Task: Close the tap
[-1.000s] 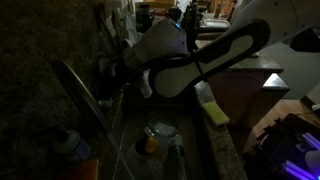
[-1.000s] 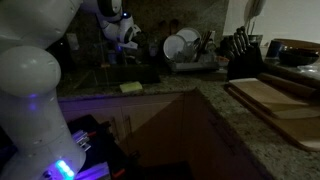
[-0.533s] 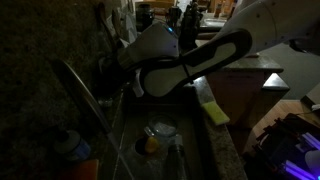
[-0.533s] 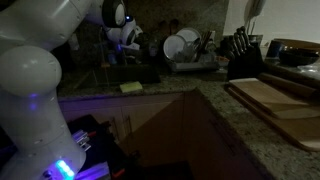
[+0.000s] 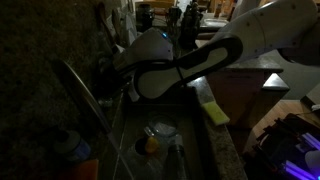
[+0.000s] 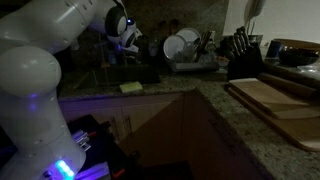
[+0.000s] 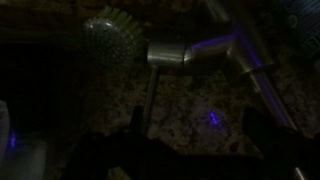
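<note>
The tap's long arched metal spout point(image 5: 82, 97) reaches over the dark sink in an exterior view, with its darker handle part point(image 5: 104, 68) at the base by the wall. In the wrist view a shiny grey metal cylinder point(image 7: 172, 55) with a lever running down lies above the jaws. My gripper point(image 5: 114, 86) is close beside the tap base; it also shows in the exterior view from further off point(image 6: 131, 48). In the wrist view my gripper point(image 7: 195, 122) is open and empty, its dark fingers point(image 7: 138, 122) apart over the speckled counter, below the cylinder and not touching it.
A white-and-blue bottle point(image 5: 70, 145) stands by the spout. The sink holds a dish point(image 5: 161, 130) and an orange item point(image 5: 148, 146). A yellow sponge point(image 5: 213, 110) lies on the rim. A round brush head point(image 7: 108, 35) is near the tap. Dish rack point(image 6: 187, 48), knife block point(image 6: 240, 52), cutting boards point(image 6: 275, 100).
The arm has shifted towards the wall and the tap base, the gripper drawing closer to the handle. The tap and the sink items have not moved.
</note>
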### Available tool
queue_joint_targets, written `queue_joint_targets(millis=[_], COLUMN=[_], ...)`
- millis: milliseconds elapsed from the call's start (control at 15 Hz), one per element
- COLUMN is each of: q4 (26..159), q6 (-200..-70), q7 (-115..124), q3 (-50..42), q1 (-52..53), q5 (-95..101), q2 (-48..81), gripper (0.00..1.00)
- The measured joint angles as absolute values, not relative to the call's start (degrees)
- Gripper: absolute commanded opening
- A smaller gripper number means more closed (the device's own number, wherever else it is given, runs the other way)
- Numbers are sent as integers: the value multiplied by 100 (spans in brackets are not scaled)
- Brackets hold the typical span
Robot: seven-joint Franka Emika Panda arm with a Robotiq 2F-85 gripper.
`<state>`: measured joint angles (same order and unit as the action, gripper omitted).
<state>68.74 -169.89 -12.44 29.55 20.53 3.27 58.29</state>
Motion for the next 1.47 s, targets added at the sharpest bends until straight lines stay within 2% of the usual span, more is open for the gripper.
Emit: queue_joint_targets(millis=[667, 733, 1467], q4=[6807, 6807, 6810], q6=[-17098, -17136, -17481], q7=[-1208, -1208, -1208], q3=[2924, 2903, 2756], q1=[2061, 2061, 2054], q5=[328, 330, 340], q2=[5907, 5907, 5911], gripper=[99, 82, 5])
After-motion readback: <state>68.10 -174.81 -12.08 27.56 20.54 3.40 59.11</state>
